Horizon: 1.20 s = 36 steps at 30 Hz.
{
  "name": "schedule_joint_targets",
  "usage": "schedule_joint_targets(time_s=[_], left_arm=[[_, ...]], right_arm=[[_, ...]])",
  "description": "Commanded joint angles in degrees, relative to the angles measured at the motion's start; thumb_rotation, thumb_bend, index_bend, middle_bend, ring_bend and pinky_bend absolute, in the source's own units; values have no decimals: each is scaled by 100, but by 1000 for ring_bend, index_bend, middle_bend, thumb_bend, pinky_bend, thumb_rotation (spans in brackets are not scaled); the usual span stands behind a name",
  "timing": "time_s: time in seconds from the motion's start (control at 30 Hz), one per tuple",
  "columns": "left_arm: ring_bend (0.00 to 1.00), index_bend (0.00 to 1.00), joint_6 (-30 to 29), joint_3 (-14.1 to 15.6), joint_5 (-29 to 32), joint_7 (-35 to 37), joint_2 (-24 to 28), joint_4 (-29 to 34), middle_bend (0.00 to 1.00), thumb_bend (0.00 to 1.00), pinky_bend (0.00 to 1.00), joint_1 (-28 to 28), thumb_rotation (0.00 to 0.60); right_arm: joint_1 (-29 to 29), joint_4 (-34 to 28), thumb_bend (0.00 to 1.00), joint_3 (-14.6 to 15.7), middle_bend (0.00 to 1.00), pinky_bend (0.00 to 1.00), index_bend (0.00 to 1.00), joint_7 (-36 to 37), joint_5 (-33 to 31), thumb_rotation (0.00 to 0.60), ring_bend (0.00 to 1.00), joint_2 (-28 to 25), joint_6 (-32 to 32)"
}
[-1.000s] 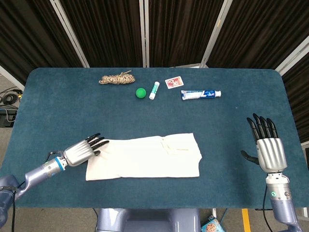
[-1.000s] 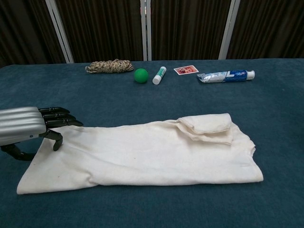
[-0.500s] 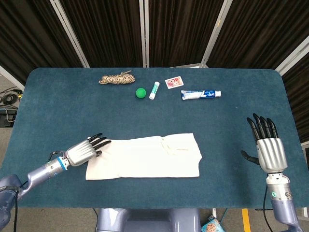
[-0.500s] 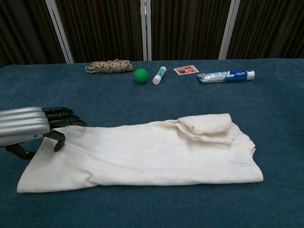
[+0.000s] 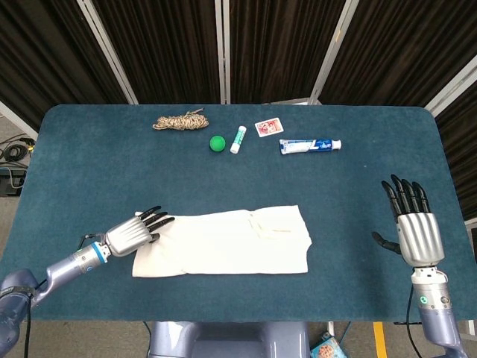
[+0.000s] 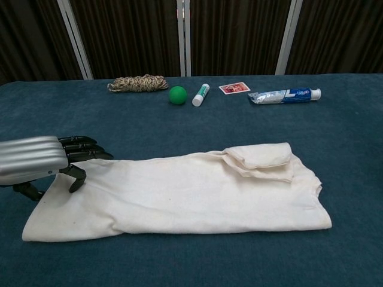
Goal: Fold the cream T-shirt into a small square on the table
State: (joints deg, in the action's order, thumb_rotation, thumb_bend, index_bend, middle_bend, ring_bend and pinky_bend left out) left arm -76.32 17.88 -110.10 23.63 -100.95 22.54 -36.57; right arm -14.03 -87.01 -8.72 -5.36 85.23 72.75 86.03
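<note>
- The cream T-shirt [image 5: 223,242] is laid near the front edge of the table [image 5: 89,164] as a long band already folded lengthwise, with a small folded-over flap on top towards its right end
- The left robot hand [image 6: 36,160] is placed at the band's left end, fingers extended over the cloth and the thumb curled down at the edge; whether any fabric is actually pinched cannot be told from either view
- The right robot hand [image 5: 414,227] is held upright well apart from the shirt, fingers spread, with nothing in it
- If only the top layer is caught at the left end, the lengthwise fold is likely to be peeled open when that end is carried over
- With the right end left unpinned, the whole band could be dragged along the table instead of folding
- A lift taken from one corner alone would probably leave the fold skewed, so a square would not be reached
- The loose flap could be shifted or bunched by an overshooting fold
- The rope [image 5: 179,120], green ball [image 5: 217,143], small tube [image 5: 238,139], card [image 5: 268,127] and toothpaste [image 5: 310,145] are lined up along the far side, well clear, so little risk is judged from them
</note>
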Motion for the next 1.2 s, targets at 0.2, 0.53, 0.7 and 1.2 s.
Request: schedule_joint_targets(time_s=[0.2,0.53,0.7,1.2], left_arm=[[0,611,31,-2,32,20,-46,21,0,514,0,-29,600],[0,717,57,-18,71,30,-74,79,0,695,0,-82,600],[0,831,52,-42,98,83,-81,151,0,752,0,-127,600],[0,854,-45,-3,109,69,62,209,0,752,0,-87,600]], right_arm=[[6,-4,0,-12,0,0,0,18,12,600,0,-8,0],[11,-5,0,-25,0,0,7,39,24,600,0,-22,-6],[13,-8,0,-20,0,0,8,32,37,600,0,-22,-16],[14,0,0,-27,0,0,16,12,25,600,0,-15,-52]])
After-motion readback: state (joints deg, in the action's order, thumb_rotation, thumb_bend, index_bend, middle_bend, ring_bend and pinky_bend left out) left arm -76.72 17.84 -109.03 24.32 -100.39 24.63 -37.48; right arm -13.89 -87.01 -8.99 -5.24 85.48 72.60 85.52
